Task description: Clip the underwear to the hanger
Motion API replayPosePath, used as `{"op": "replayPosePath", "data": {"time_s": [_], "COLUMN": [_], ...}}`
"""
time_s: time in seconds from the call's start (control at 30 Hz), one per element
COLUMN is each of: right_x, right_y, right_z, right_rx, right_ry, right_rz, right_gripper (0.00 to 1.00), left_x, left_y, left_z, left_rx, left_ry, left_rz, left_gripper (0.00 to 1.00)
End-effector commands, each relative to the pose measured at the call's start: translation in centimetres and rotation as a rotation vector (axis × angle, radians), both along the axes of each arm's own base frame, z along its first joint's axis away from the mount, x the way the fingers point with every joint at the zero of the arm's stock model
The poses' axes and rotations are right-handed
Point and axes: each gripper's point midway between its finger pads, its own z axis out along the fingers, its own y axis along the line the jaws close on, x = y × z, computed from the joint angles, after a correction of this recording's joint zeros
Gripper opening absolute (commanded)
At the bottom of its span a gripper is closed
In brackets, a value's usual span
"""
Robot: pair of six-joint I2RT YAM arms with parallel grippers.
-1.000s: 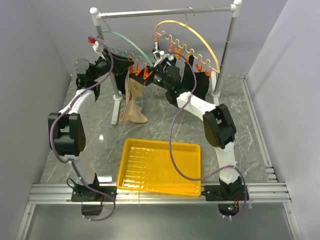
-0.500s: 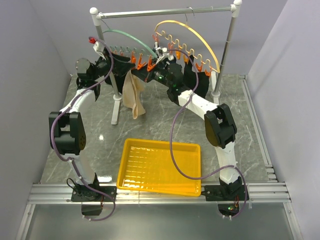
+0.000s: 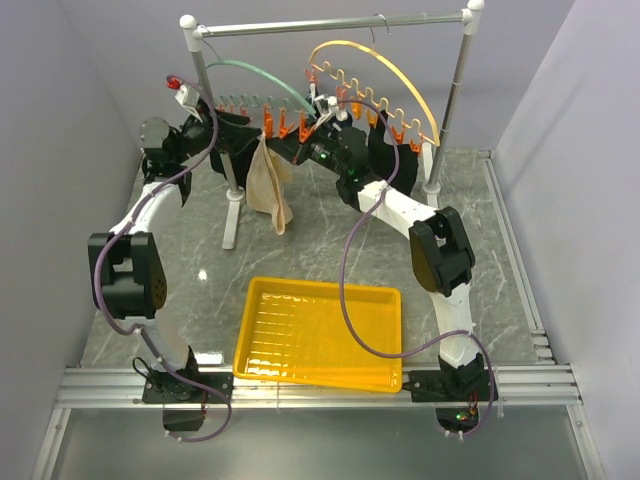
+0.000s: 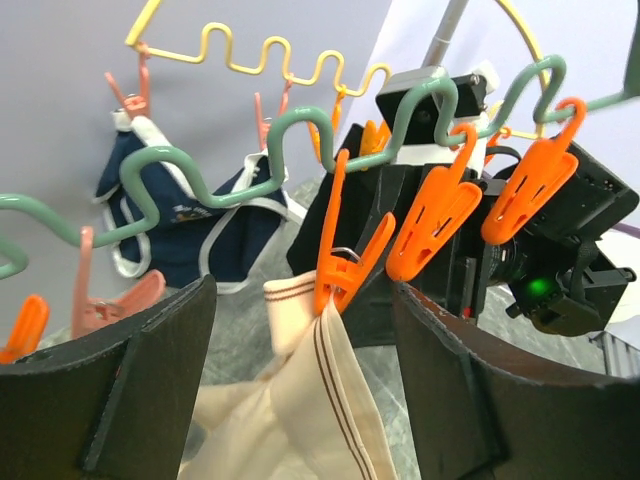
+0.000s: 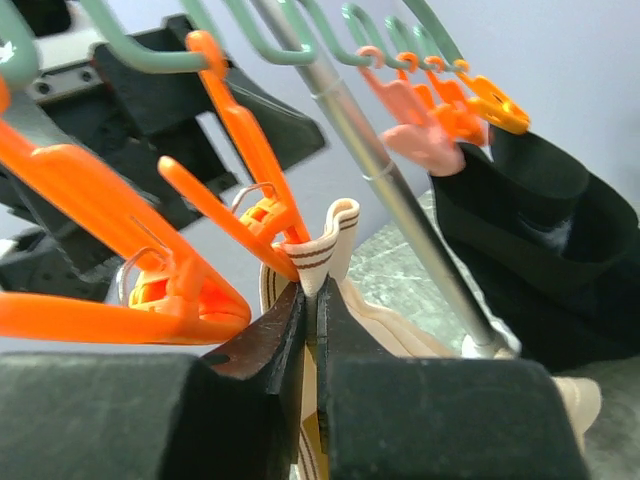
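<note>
Table: grey-green marbled top with pale veining and an aluminium rail along the near edge. It is closed in on three sides by plain pale grey walls.

Rail stand: silver posts and a silver crossbar, at the far side of the table.

Tray: yellow, ribbed floor, at the near edge of the table.

Hanger: green wavy arc hung from the rail, carrying a row of orange clips.

Underwear: beige, with a dark-striped waistband. It hangs from one orange clip on the hanger, well above the table.

Left claw: spread wide, one finger on either side of the clip and cloth, gripping nothing.

Right claw: pinched nearly closed on the waistband just below the clip.

Yellow hanger: beside the green one, holding a navy brief and black garments.

Writing: small pale print on the navy brief, too blurred to read.
</note>
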Motion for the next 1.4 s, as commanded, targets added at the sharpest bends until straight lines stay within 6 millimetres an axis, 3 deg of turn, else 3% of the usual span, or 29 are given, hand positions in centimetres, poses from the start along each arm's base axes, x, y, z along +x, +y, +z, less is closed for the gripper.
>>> {"op": "replayPosePath", "data": {"time_s": [0.0, 0.33, 0.43, 0.6, 0.83, 0.93, 1.07, 1.1, 1.17, 1.37], "right_x": [0.3, -0.2, -0.9, -1.9, -3.5, -4.5, -5.8, -5.9, -6.6, -7.7], "right_y": [-1.5, -2.8, -3.2, -4.3, -7.0, -8.3, -9.5, -9.6, -9.7, -9.0], "right_z": [2.2, 0.1, -0.1, -0.1, 0.6, 0.6, 2.0, 1.9, 2.5, 2.7], "right_rx": [0.026, -0.032, -0.049, -0.077, -0.117, -0.141, -0.174, -0.192, -0.214, -0.245], "right_ry": [-0.093, -0.1, -0.108, -0.128, -0.162, -0.186, -0.254, -0.256, -0.313, -0.396], "right_rz": [-0.035, -0.049, -0.035, -0.023, 0.009, 0.037, 0.068, 0.072, 0.088, 0.168], "right_gripper": [0.13, 0.51, 0.58, 0.63, 0.71, 0.73, 0.74, 0.75, 0.75, 0.75], "left_x": [-1.1, -2.6, -3.5, -5.5, -8.6, -10.1, -12.0, -11.8, -12.2, -10.7], "left_y": [1.2, 1.6, 1.6, 1.5, 1.3, 1.1, 0.0, 0.1, -1.5, -2.9], "left_z": [2.2, 1.7, 1.0, -1.2, -2.3, -3.5, -6.1, -6.4, -6.6, -6.4], "left_rx": [0.03, 0.153, 0.198, 0.267, 0.323, 0.444, 0.529, 0.546, 0.548, 0.52], "left_ry": [-0.074, -0.127, -0.138, -0.153, -0.176, -0.334, -0.382, -0.396, -0.431, -0.466], "left_rz": [0.053, 0.092, 0.078, 0.046, -0.026, -0.09, -0.178, -0.172, -0.205, -0.17], "left_gripper": [0.77, 0.81, 0.81, 0.8, 0.77, 0.77, 0.78, 0.79, 0.79, 0.77]}}
